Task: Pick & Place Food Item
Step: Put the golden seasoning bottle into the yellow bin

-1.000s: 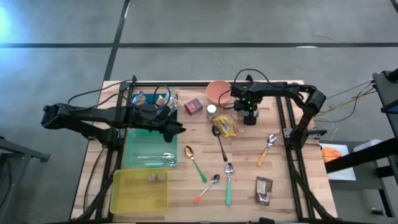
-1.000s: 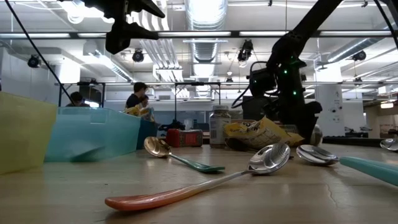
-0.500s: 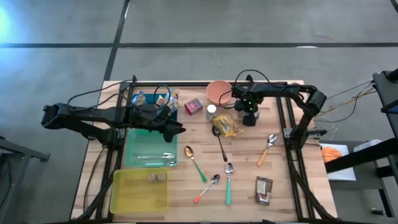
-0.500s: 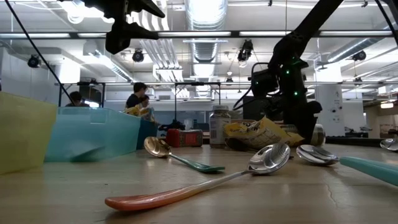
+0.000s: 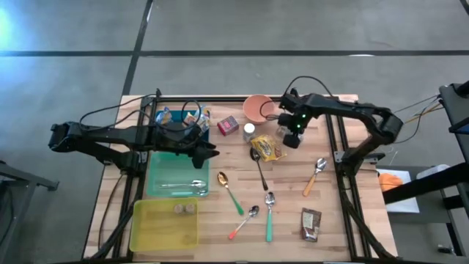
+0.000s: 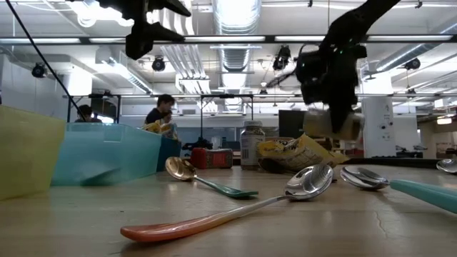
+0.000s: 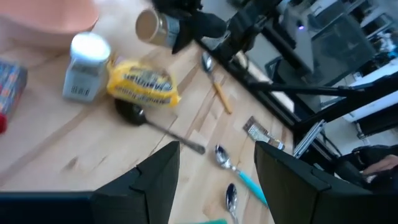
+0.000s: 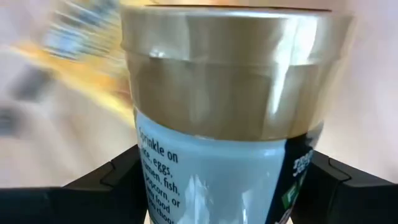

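I have the right claw clamped on a shaker jar with a gold lid, and in the low view the jar hangs clear of the worktop, above the yellow snack bag and near the pink bowl. From the right wrist I see the lid and printed label filling the space between my two fingers, so the grip looks firm. My left claw waits over the teal bin with its jaws partly apart and nothing between them; the left wrist view shows the gap bare. As I judge it, the pick is done and the lift has begun, while the carry and the placing are left. Where the jar should go I cannot say for sure: the teal bin holds some cutlery, the yellow bin holds two small round items, and a darker tub behind them holds packets, so that one seems likeliest for food. Untouched on the worktop are the white jar, the red box, a brown packet and several spoons
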Robot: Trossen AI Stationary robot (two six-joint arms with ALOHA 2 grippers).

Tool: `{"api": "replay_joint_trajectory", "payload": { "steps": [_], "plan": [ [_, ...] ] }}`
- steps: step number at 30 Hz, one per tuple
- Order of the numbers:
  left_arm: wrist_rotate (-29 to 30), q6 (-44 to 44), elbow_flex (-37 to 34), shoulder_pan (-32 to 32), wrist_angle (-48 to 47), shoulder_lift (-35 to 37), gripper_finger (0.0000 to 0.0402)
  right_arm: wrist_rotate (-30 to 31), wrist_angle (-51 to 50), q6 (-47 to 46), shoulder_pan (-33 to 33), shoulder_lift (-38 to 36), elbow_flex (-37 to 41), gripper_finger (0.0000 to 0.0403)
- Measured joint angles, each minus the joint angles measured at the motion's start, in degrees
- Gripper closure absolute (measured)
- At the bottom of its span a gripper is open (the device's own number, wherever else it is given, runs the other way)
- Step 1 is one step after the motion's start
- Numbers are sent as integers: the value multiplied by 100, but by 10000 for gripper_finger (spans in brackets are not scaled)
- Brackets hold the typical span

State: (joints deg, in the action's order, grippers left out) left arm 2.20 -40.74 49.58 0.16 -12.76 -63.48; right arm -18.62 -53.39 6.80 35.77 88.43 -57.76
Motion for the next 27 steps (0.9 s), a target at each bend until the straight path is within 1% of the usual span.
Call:
{"api": "replay_joint_trajectory", "payload": {
  "steps": [4, 6, 7, 8, 11, 12, 13, 15, 17, 21, 25, 27],
  "plan": [
    [25, 423, 0, 0, 571, 2, 187, -1304, 41, -614, -4, -539, 0, 133],
    [149, 495, 0, 11, 782, 1, 187, -1747, 194, -1013, -57, -774, 0, 133],
    [240, 358, 1, 47, 812, 2, 187, -1855, 303, -1212, -103, -906, 0, 133],
    [309, 52, 1, 106, 812, 0, 187, -1903, 411, -1369, -172, -1021, 0, 133],
    [286, -1426, 2, 405, 831, -53, 187, -1917, 789, -1716, -463, -1340, -4, 133],
    [157, -1714, 0, 495, 877, -96, 187, -1920, 925, -1789, -584, -1423, -4, 133],
    [19, -1800, 0, 576, 949, -143, 187, -1921, 1067, -1877, -720, -1491, -4, 133],
    [-227, -1811, 0, 676, 1053, -231, 187, -1953, 1362, -2069, -965, -1588, -9, 133],
    [-305, -1812, 0, 717, 1231, -313, 187, -1957, 1555, -2284, -1210, -1635, -9, 133],
    [-264, -1743, 2, 753, 1702, -389, 187, -1946, 1860, -2671, -1638, -1667, -9, 133],
    [-224, -1318, 0, 762, 1738, -387, 187, -1882, 2226, -2944, -2064, -1592, -9, 133],
    [-110, -1324, 0, 782, 1736, -387, 187, -1820, 2416, -3026, -2267, -1515, -9, 133]
  ]
}}
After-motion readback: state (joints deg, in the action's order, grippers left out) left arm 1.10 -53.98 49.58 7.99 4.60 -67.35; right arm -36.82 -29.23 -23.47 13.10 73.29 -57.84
